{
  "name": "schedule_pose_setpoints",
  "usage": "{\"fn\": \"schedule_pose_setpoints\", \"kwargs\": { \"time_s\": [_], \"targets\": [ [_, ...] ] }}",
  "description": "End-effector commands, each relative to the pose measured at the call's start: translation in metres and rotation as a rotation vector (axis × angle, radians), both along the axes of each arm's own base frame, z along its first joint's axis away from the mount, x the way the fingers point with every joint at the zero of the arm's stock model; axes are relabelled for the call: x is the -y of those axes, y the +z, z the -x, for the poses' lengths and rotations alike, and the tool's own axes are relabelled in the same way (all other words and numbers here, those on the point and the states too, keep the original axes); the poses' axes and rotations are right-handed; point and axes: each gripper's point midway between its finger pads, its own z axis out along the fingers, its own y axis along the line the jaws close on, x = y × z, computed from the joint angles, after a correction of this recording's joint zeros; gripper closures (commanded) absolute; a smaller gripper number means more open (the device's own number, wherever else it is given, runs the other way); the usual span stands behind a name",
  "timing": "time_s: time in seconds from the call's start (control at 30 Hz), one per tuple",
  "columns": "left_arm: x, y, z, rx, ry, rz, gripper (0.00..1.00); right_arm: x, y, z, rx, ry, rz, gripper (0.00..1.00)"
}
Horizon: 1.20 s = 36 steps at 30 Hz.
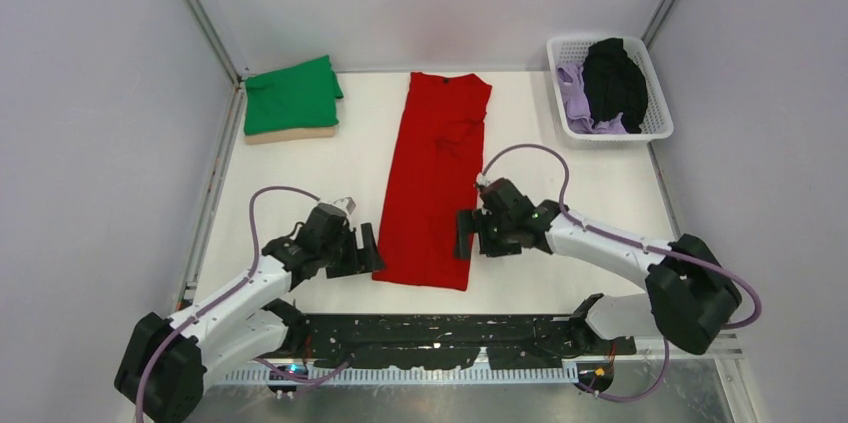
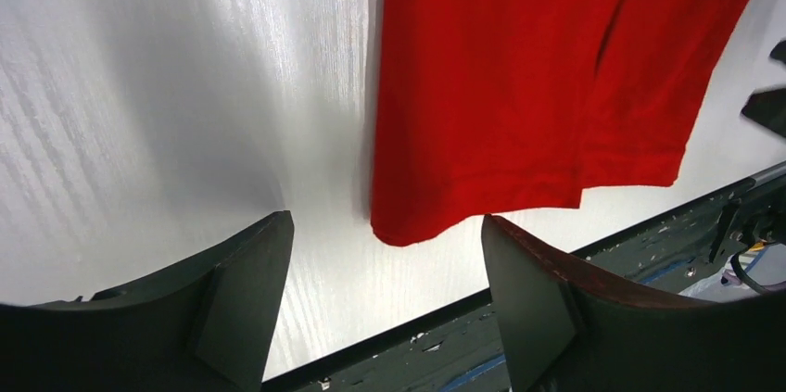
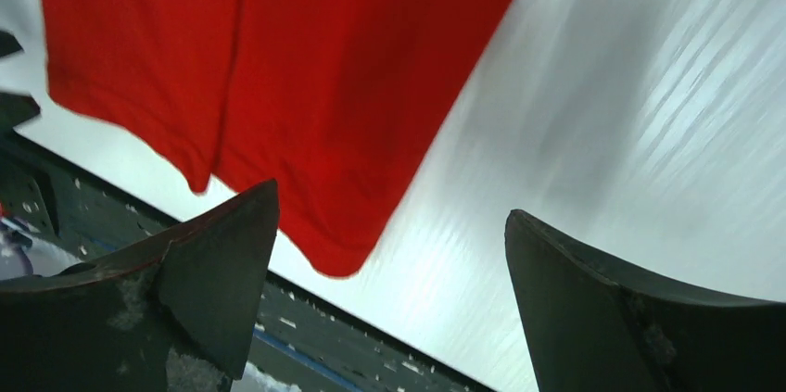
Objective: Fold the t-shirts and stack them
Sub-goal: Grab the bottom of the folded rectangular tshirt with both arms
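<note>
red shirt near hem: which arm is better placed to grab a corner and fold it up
Left, narrowly. The left pincer, open, squarely frames the red shirt's near corner; the right pincer, also open, has its corner off-centre, towards one side.

White basket (image 1: pixel 614 135); far-right corner of table (image 1: pixel 290 183)

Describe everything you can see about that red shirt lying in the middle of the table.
The red shirt is soft, plain bright cloth, folded lengthwise into a long narrow strip, two layers showing at the hem. It lies flat on the white table, hem toward the arms. The open left tool and right tool flank its near corners; neither grips it.
</note>
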Motion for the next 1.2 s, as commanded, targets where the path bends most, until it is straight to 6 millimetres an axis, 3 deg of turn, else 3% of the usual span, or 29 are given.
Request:
{"fn": "schedule_pose_setpoints", "kwargs": {
  "time_s": [0.0,0.17,0.27,0.5,0.7,0.9,1.0,1.17],
  "targets": [
    [0.011,-0.006,-0.001,-0.01,-0.051,0.042,0.26,-0.026,0.018,0.025,0.009,-0.064,-0.199,0.0],
    [0.015,-0.018,0.004,-0.047,-0.062,0.059,0.34,-0.023,0.002,0.058,-0.047,-0.053,-0.191,0.07],
    [0.015,-0.021,0.003,-0.053,-0.066,0.049,0.47,-0.027,-0.002,0.072,-0.077,-0.014,-0.177,0.11],
    [0.015,-0.024,0.006,-0.072,-0.073,0.047,0.71,-0.026,-0.01,0.079,-0.097,0.002,-0.139,0.23],
    [0.02,-0.024,0.016,-0.11,-0.112,0.078,0.85,-0.033,-0.017,0.086,-0.131,0.027,-0.142,0.34],
    [0.022,-0.028,0.022,-0.13,-0.107,0.098,0.89,-0.034,-0.023,0.087,-0.145,0.024,-0.135,0.42],
    [0.024,-0.026,0.022,-0.126,-0.099,0.113,0.98,-0.033,-0.027,0.094,-0.18,0.037,-0.131,0.51],
    [0.025,-0.023,0.026,-0.119,-0.083,0.136,1.0,-0.02,-0.034,0.108,-0.215,0.038,-0.091,0.53]
  ]
}}
